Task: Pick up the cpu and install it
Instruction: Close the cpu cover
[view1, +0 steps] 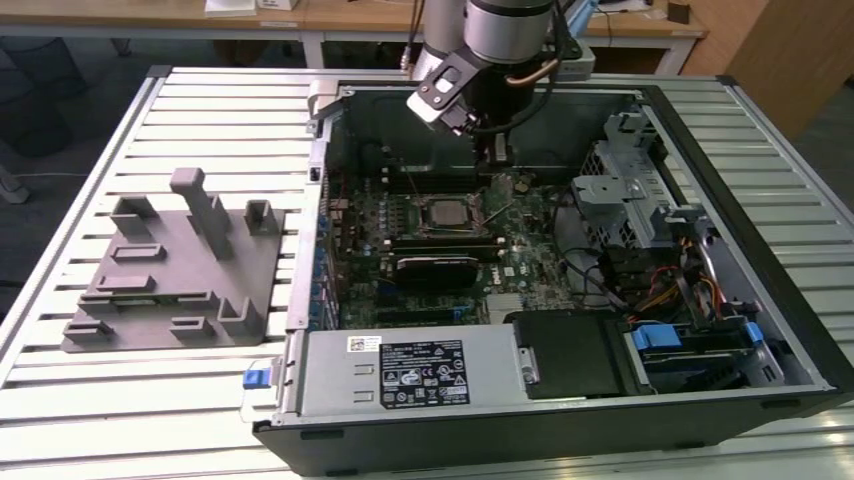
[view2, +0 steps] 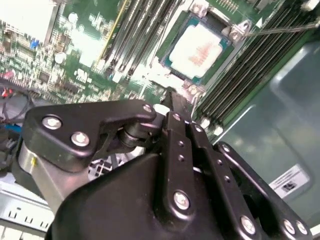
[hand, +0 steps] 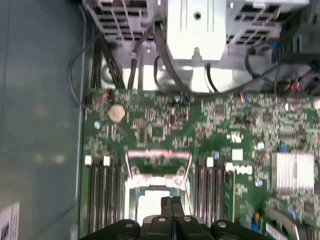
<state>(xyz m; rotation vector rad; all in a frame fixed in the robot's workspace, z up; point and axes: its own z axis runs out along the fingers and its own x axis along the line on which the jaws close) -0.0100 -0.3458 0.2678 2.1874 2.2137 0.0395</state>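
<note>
Hovering at the upper centre of the exterior view, the claw (view1: 498, 156) is hanging clenched, gripping nothing. The cpu (view2: 197, 44) is sitting in the motherboard (view1: 358, 215) socket (view2: 239, 31).

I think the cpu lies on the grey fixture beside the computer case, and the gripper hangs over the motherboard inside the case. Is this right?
Not quite. The cpu lies in the socket on the motherboard, not on the grey fixture; the second wrist view shows it there. The gripper does hang over the motherboard inside the case.
</note>
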